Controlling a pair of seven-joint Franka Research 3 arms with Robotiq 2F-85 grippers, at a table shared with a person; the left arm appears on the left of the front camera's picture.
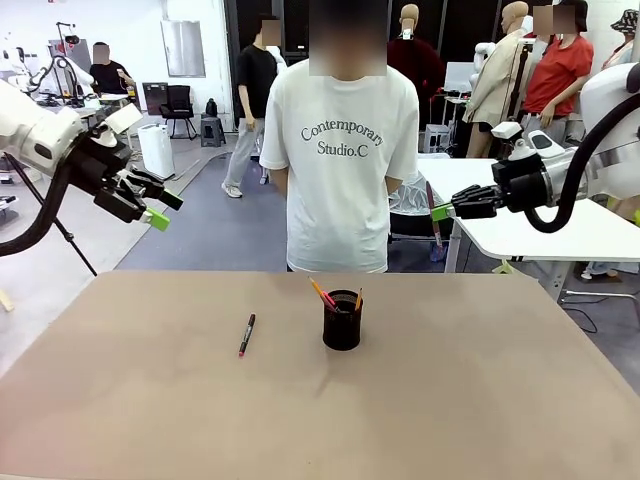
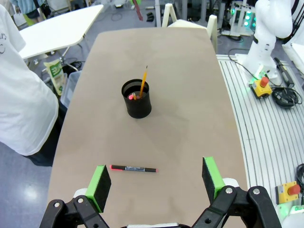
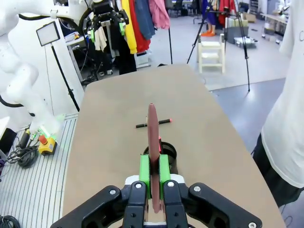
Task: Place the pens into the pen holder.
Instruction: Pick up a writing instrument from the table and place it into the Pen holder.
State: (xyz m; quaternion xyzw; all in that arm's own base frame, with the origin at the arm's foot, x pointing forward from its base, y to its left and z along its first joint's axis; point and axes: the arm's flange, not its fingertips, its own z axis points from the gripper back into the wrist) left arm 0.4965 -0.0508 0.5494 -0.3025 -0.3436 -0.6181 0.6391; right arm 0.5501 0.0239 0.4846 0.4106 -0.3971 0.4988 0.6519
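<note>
The left arm comes in from the left and is held high, and the left gripper (image 1: pixel 163 208) has its jaws spread wide. The right arm reaches in high from the right, and the right gripper (image 1: pixel 440 212) has its jaws pinched on a red pen (image 3: pixel 152 128).

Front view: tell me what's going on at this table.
Several pens stand in the black pen holder mid-table. A dark pen lies on the table to its left. The right gripper, raised above the table, is shut on a reddish pen; the left gripper hangs open. A person stands at the far side.
</note>
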